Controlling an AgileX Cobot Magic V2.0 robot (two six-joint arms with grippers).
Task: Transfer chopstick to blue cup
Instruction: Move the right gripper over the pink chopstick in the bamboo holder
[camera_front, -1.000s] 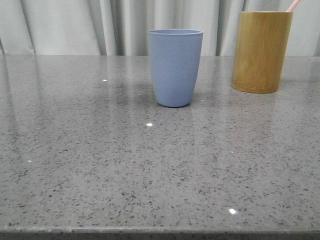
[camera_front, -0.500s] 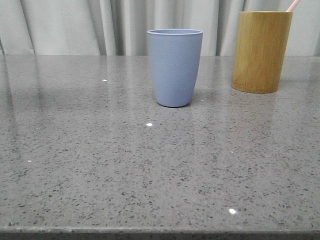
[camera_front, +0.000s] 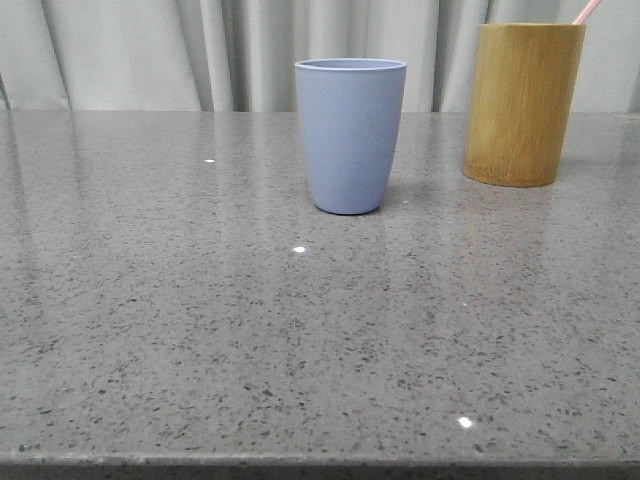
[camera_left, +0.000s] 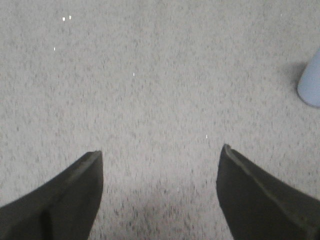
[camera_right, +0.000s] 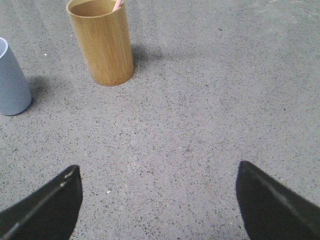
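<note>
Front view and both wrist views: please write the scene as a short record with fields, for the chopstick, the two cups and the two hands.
chopstick: pink tip sticking out of the bamboo holder's top, leaning right
bamboo holder: upright, at the table's back right
blue cup: upright, left of the holder, apart from it; inside not visible
left hand: open, holding nothing, over bare table
right hand: open, holding nothing, short of both cups
task state: chopstick not yet transferred

A staged tabletop test setup, likely a lab: a bare speckled grey stone countertop (camera_front: 200, 330) backed by plain pale pleated curtains (camera_front: 150, 50).
</note>
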